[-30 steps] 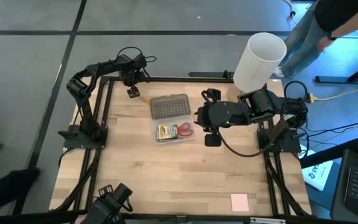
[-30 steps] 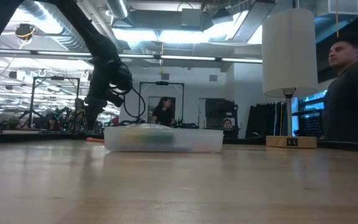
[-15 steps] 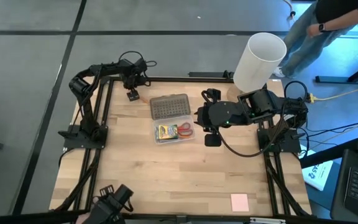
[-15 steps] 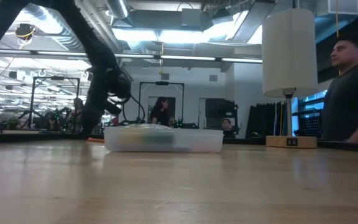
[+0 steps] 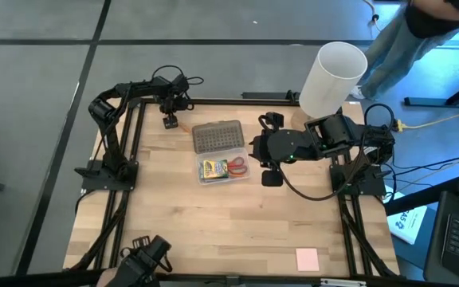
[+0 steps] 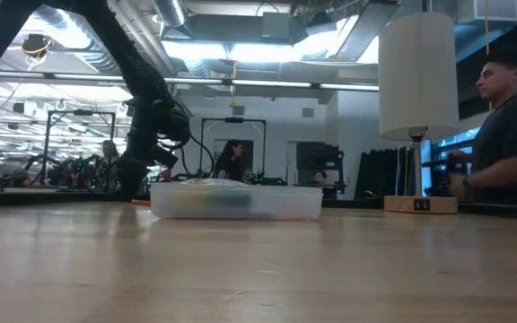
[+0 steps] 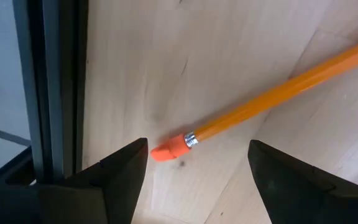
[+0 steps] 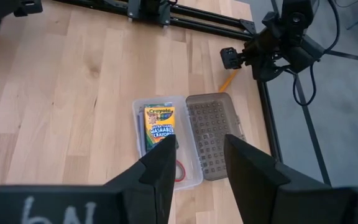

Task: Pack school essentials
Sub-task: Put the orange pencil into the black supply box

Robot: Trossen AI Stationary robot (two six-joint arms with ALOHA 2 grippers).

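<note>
Packed in clear plastic case (image 5: 224, 168): green-and-yellow crayon box (image 5: 212, 168), red-handled scissors (image 5: 237, 167) | my left tool (image 7: 194, 163) spread apart over thin orange pencil (image 7: 260, 99) beyond case | right tool (image 8: 196, 167) apart, above case | pink square pad (image 5: 307, 258) unpacked, well away on counter (image 5: 237, 223)

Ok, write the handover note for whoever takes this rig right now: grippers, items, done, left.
Left gripper: open, low over the far left table corner, straddling the eraser end of an orange pencil; not yet gripped.
Right gripper: open, empty, hovering right of the case.
Clear plastic case: table centre, dotted lid folded open.
Done: crayon box and red-handled scissors are in the case.
Left: the pencil, and the pink square pad at the near right edge. Also visible: a white-shaded lamp at the far right of the table.
</note>
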